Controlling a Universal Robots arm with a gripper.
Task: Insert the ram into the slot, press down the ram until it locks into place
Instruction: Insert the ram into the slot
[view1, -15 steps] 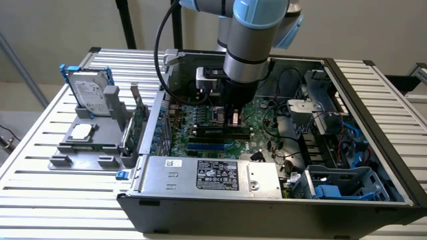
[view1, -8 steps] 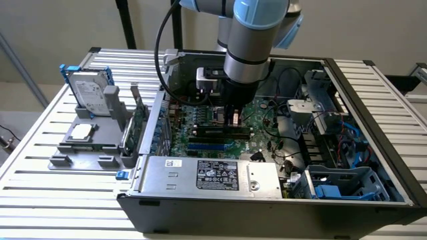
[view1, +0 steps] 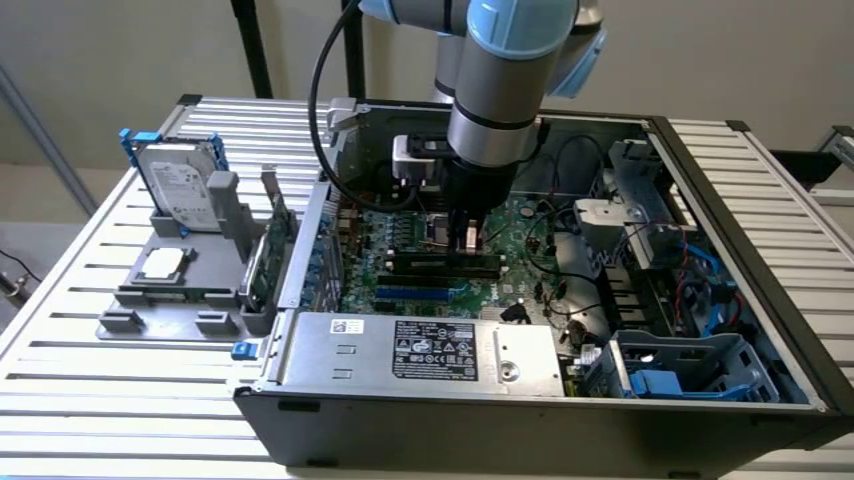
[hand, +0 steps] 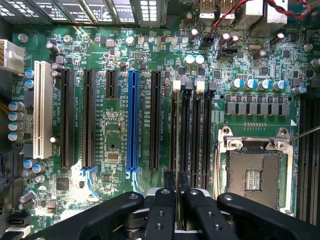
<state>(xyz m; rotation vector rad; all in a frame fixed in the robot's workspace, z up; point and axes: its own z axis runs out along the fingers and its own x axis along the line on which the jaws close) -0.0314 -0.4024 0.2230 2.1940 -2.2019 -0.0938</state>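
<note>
Nearest the exterior view stands the dark wall of the computer case (view1: 534, 430), with 1 silver power supply box (view1: 414, 350) just behind it. Above the motherboard (view1: 400, 285), the gripper (view1: 467, 245) hangs vertical inside the open case. In the wrist view, its 2 black fingers (hand: 162, 210) stand close together, clamped on the ram (hand: 178, 212), which is seen edge-on as a thin green strip between them. The ram lines up with the bank of 4 parallel black sockets; the slot (hand: 174, 135) at the end nearer the blue socket (hand: 132, 120) lies roughly under it. Whether the ram touches the slot cannot be told. The empty processor socket (hand: 255, 175) sits beside the bank. On the exterior view's left, 1 hard drive (view1: 180, 190) rests on a grey tray (view1: 174, 290) outside the case.
</note>
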